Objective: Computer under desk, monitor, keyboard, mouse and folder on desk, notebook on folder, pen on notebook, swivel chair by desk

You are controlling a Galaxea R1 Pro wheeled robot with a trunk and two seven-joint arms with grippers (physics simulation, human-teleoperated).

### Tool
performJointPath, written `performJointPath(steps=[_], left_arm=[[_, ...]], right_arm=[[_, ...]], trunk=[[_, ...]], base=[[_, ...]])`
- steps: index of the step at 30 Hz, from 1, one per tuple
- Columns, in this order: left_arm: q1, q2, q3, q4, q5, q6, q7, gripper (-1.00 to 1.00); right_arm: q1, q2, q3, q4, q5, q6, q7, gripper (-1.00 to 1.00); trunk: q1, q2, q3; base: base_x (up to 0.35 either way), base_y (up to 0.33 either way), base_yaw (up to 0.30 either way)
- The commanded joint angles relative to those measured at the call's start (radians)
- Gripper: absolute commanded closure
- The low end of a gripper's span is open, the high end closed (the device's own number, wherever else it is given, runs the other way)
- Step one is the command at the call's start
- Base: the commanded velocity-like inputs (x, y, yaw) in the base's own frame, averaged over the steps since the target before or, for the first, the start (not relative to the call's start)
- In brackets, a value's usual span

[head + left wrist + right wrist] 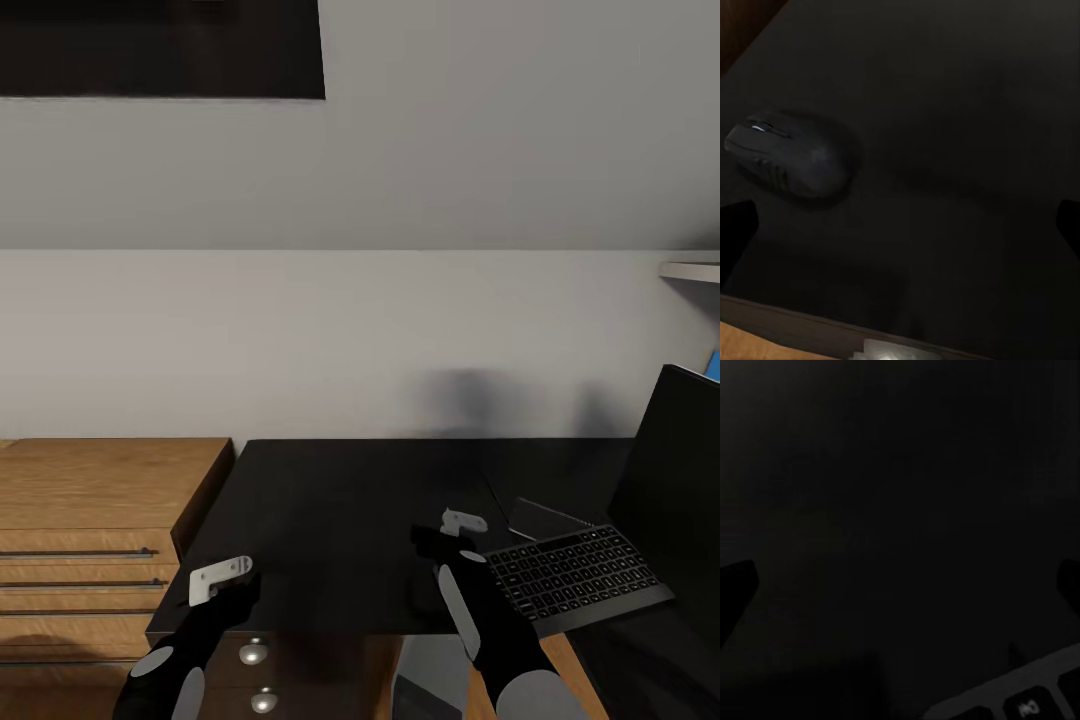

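Left wrist view has the left end effector [900, 225] spread and empty above the black tabletop [967, 105], the mouse [791, 154] just ahead of it. Over by the keyboard [580, 578], the right end effector [445, 535] hovers, also released. Keyboard lies beside the monitor [670, 470]; both look placed. I judge the mouse is not yet beside the keyboard, with folder, notebook, pen and chair left.

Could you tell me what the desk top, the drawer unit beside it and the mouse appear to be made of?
Desk top: smooth matte black, probably laminate or painted board; no grain shows.
Drawer unit: light wood or wood veneer, visible grain, thin dark metal-looking handles.
Mouse: matte black, likely plastic, moulded rounded shell.
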Motion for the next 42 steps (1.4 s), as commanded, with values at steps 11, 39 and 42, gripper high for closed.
performJointPath(steps=[11, 39, 42], left_arm=[[-0.001, 0.0, 0.0, -0.001, 0.011, 0.004, 0.007, -1.0], [-0.001, -0.018, -0.006, -0.001, 0.012, 0.004, 0.006, -1.0], [-0.001, -0.018, -0.005, -0.001, 0.012, 0.004, 0.006, -1.0]], right_arm=[[-0.001, -0.001, -0.001, 0.0, -0.011, 0.003, -0.007, -1.0], [0.001, -0.071, -0.002, 0.065, 0.027, 0.001, -0.021, -1.0], [0.008, -0.088, -0.002, 0.052, 0.025, 0.002, -0.02, -1.0]], trunk=[[0.0, -0.001, -0.001], [0.0, -0.001, -0.001], [0.0, -0.001, -0.001]], base=[[0.0, 0.0, 0.0], [0.0, 0.0, 0.0], [0.0, 0.0, 0.0]])
